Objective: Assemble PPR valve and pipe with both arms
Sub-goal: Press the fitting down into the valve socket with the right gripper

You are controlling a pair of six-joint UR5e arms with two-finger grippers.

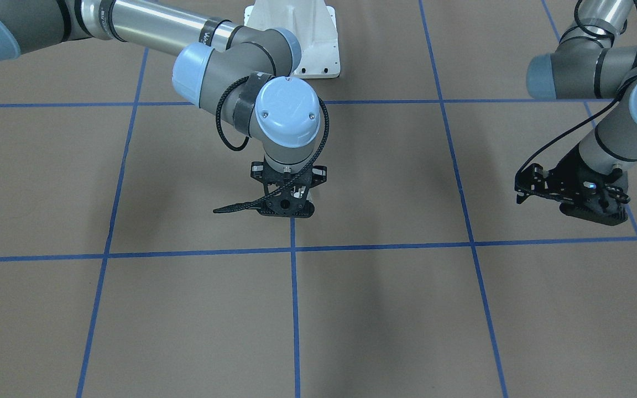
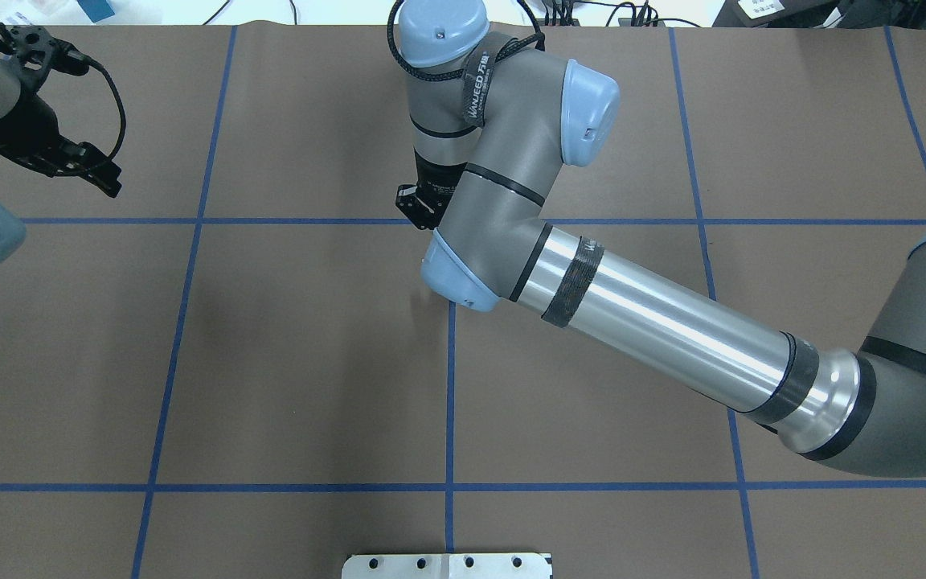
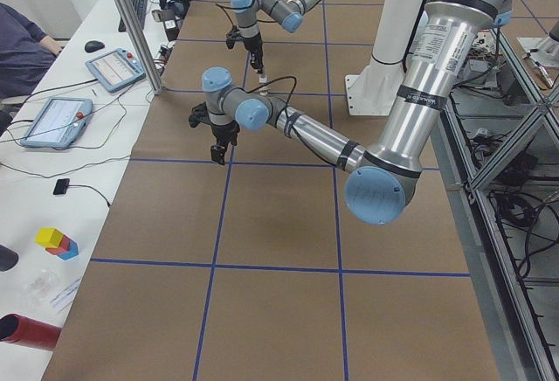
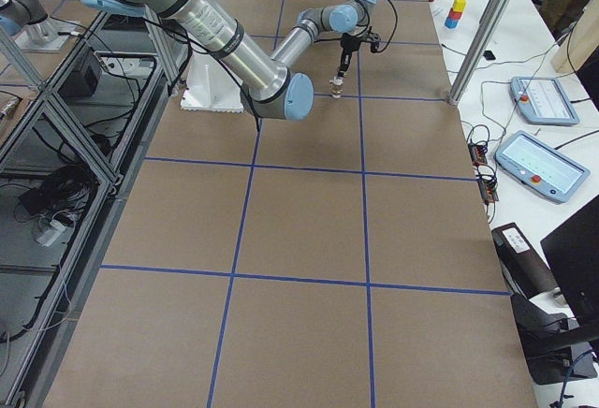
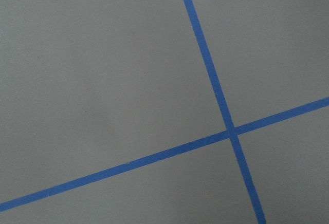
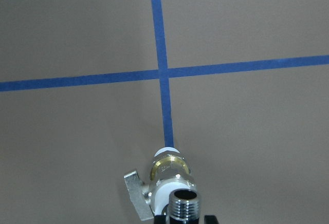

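Right gripper [image 1: 287,209] has unreadable jaws; pipe [image 6: 183,207] cropped atop PPR valve [image 6: 165,172].

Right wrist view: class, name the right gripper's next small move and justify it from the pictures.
Probably opening the right gripper to let go: the pipe already looks seated on the PPR valve, and the left gripper hangs far aside.

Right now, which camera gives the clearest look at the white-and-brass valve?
The right wrist-mounted view: the PPR valve sits close up, brass middle and lever plain. The side views show a speck; in the overhead and front-facing views the right arm largely hides it.
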